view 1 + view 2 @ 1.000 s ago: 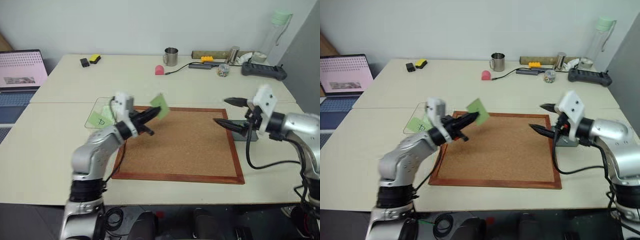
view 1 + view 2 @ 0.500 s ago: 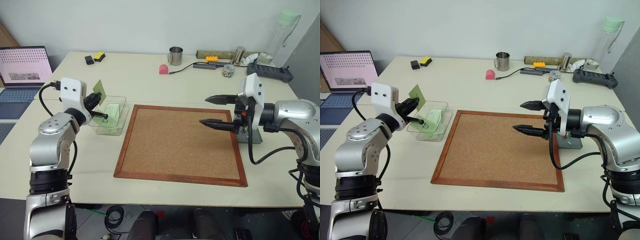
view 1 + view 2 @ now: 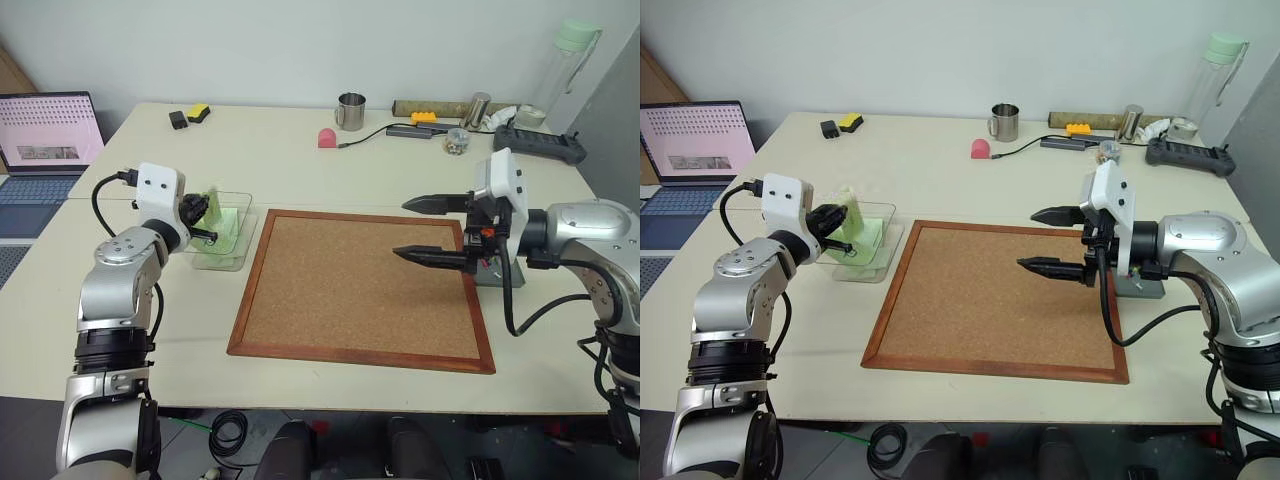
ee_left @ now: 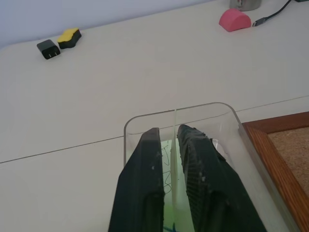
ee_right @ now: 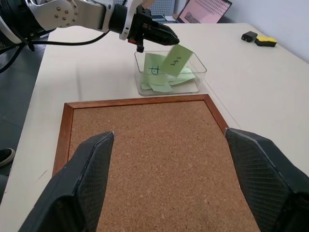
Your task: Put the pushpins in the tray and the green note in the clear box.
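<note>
A: Head view, left of centre: left gripper [image 3: 205,222] over the clear box [image 3: 238,252]?
B: Yes. Right gripper [image 3: 425,229], centre-right, gapes empty.
A: Left wrist view?
B: Fingers barely parted, green note [image 4: 174,145] edge-on between.
A: Right wrist view?
B: Note above the box, upper middle, not yet dropped.

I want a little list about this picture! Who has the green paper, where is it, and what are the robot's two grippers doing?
green note: pinched edge-on in the left gripper, above the clear box
green note spot
clear box contents: other green slips, one with a P-like mark
left gripper: fingers slightly parted, note between them
right gripper: open, holding nothing, above the cork board
tray: grey, beside the cork board, mostly behind the right gripper
pushpins: too small to make out
</note>
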You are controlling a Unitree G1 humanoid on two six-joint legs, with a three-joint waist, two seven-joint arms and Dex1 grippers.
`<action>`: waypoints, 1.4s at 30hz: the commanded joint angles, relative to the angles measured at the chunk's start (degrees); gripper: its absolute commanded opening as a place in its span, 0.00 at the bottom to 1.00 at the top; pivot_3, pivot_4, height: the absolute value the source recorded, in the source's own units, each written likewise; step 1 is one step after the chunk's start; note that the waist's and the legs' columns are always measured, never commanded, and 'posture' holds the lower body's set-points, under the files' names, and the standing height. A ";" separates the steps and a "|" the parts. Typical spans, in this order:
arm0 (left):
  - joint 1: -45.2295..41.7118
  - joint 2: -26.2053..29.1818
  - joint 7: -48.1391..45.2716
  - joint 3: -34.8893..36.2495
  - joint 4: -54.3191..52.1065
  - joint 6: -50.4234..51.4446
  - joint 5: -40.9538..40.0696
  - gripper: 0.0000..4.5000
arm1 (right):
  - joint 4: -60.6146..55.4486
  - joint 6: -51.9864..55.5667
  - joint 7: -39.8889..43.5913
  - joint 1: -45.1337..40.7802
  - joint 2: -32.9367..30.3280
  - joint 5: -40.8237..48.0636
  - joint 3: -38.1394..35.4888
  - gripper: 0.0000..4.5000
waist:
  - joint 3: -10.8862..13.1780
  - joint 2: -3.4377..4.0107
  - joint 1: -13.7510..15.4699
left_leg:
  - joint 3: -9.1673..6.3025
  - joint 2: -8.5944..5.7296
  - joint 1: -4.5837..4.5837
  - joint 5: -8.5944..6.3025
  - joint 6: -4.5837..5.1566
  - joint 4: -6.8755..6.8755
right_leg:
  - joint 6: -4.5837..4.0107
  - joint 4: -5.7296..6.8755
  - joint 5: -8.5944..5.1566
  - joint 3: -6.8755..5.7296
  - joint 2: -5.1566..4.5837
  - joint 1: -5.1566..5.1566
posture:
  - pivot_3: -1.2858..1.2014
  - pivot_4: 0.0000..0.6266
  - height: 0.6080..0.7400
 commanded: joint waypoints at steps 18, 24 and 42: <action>5.76 17.38 -20.02 1.88 -12.82 2.79 -3.61 0.94 | -2.63 -1.58 -0.81 4.78 -4.48 -0.70 -4.53 0.85 | 0.00 -0.01 -0.09 | 0.09 0.03 -0.73 0.03 -0.03 0.05 | -0.06 0.15 0.10 0.05 0.00 -0.83 | 0.52 0.24 1.00; 9.35 22.61 -26.36 5.20 -6.28 -3.95 -4.16 0.94 | -2.05 -4.58 0.39 13.97 -10.25 -2.87 -9.28 0.85 | 0.02 0.02 -0.01 | 0.24 0.04 -0.73 0.00 0.01 0.01 | -0.06 0.07 0.08 0.12 -0.01 -0.85 | 0.52 0.24 1.00; 23.12 29.93 -41.24 15.03 0.92 -8.79 -8.88 0.94 | 7.17 -9.98 7.10 30.75 -20.87 -6.78 -27.15 0.85 | 0.02 0.02 -0.11 | 0.50 0.12 -0.65 0.02 0.07 0.02 | -0.13 0.10 0.14 0.13 -0.01 -0.80 | 0.52 0.24 1.00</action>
